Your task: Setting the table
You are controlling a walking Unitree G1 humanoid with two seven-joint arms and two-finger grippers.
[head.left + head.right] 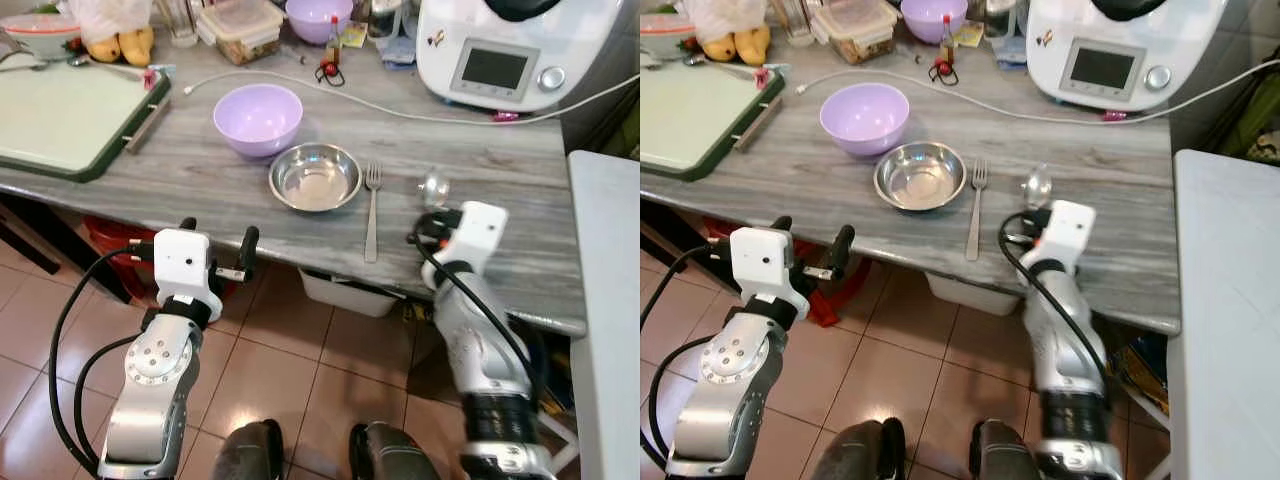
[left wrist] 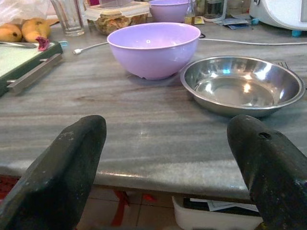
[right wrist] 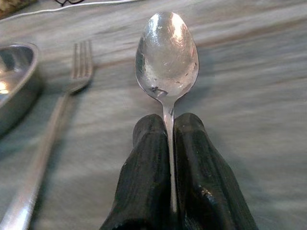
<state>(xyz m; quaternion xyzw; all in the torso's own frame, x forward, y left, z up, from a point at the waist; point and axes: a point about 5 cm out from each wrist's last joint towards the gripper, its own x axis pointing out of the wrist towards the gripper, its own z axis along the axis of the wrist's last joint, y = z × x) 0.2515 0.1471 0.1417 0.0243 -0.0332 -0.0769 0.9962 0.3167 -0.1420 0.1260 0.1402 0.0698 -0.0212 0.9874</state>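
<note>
Over the near right part of the grey wood-grain tabletop (image 1: 480, 170), the right pincer (image 3: 169, 143) is clamped on the handle of a metal spoon (image 3: 167, 55), its two black fingers pressed together with the handle between them. The spoon's bowl points away from the robot, toward the far side, and sits just right of the fork (image 1: 372, 210); whether the bowl touches the tabletop or hangs slightly above it is hard to tell. The fork lies flat with its tines pointing far, just right of a steel bowl (image 1: 315, 177). Touching or almost touching the steel bowl on its far left is a lilac plastic bowl (image 1: 258, 118).

At the near left edge of the tabletop, the left pincer (image 1: 215, 250) hovers just off the edge with its fingers spread wide, holding nothing and pointing at the two bowls.

Farther left lies a green-rimmed tray (image 1: 60, 115). A white cable (image 1: 400, 108) runs across the far part of the tabletop toward a white kitchen appliance with a screen (image 1: 510, 50) at far right. A second lilac bowl (image 1: 318, 17) and a lidded food container (image 1: 240, 28) stand along the far edge.
</note>
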